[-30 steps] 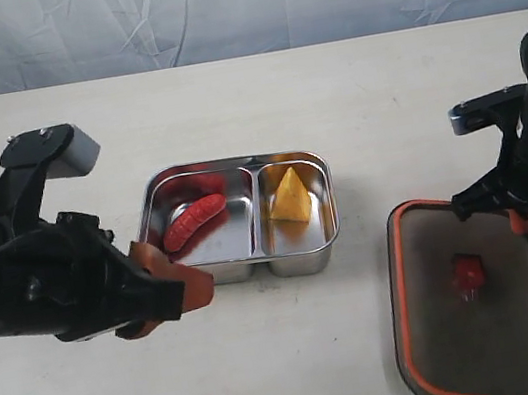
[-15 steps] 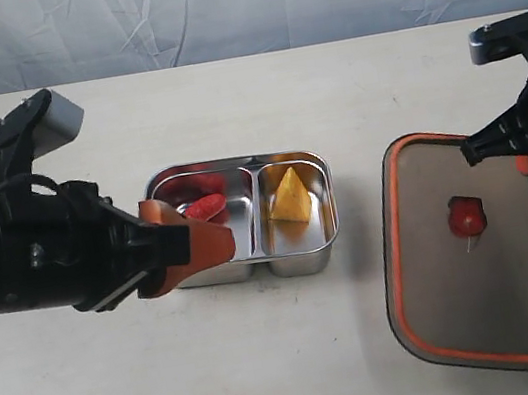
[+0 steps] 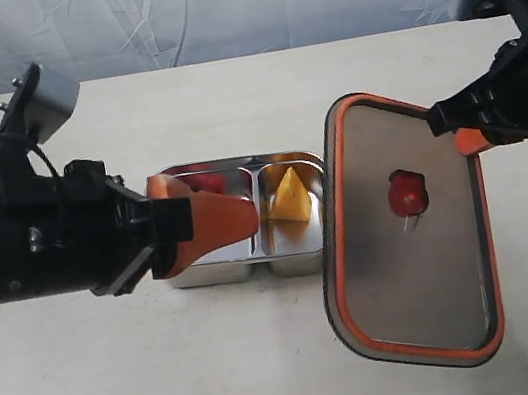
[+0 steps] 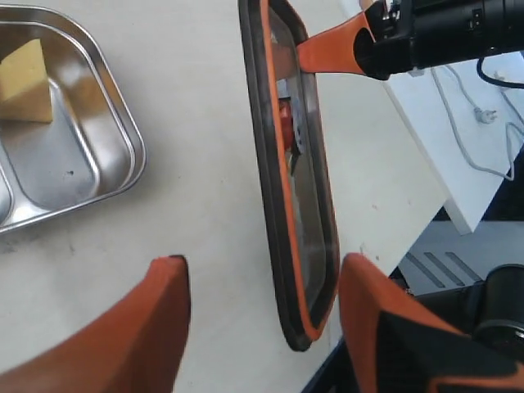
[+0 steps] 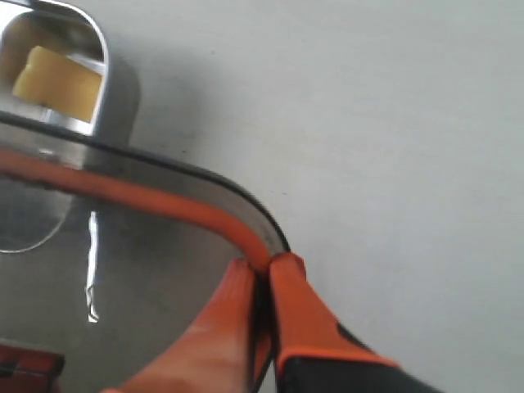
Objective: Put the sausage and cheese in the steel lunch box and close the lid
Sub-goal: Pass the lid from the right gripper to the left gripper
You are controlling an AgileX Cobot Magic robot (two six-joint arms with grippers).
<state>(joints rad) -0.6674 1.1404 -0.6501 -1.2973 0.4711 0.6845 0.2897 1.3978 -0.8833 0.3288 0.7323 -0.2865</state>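
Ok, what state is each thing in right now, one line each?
lunch box: open, on the table.
lid: off the box, raised and tilted, clamped at its rim.
cheese: inside the compartment nearer the lid.
sausage: inside the other compartment, mostly hidden by the left gripper.
left gripper: open, empty.
right gripper: shut on the lid.

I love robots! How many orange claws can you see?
2. The left claw is open, by the steel lunch box; the right claw pinches the lid at its edge.
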